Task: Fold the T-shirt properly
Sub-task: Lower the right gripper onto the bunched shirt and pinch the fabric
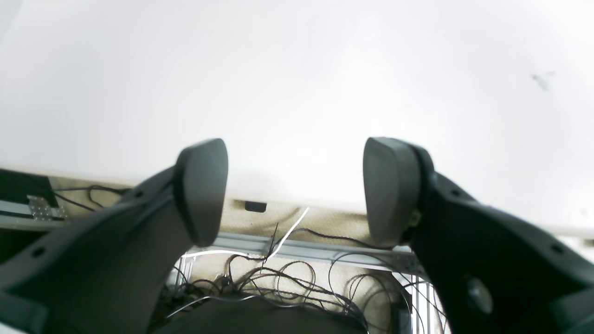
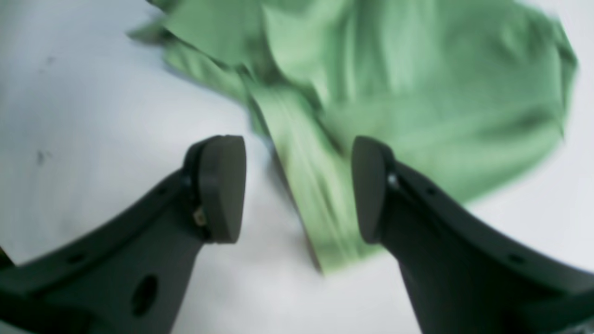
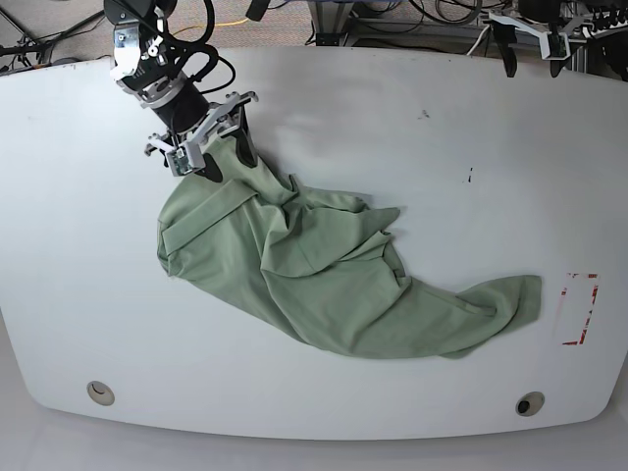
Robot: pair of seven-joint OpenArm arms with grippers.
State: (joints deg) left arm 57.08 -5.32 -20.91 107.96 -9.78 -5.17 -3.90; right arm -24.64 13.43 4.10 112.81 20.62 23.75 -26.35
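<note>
Below the spread, empty jaws of the nearer right gripper (image 3: 228, 165), a wrinkled sage-green fabric T-shirt (image 3: 334, 285) was seen bunched on the white table (image 3: 245, 392), its long axis slanting toward the far sleeve-like end. The left gripper (image 3: 533, 67), also parted, was held well away.

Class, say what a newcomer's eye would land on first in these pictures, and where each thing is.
Probably the rumpled green T-shirt, sprawling across the middle of the white table in the base view. Next, the open right gripper above the shirt's upper-left part, and the open left gripper away at the table's top-right edge.
</note>
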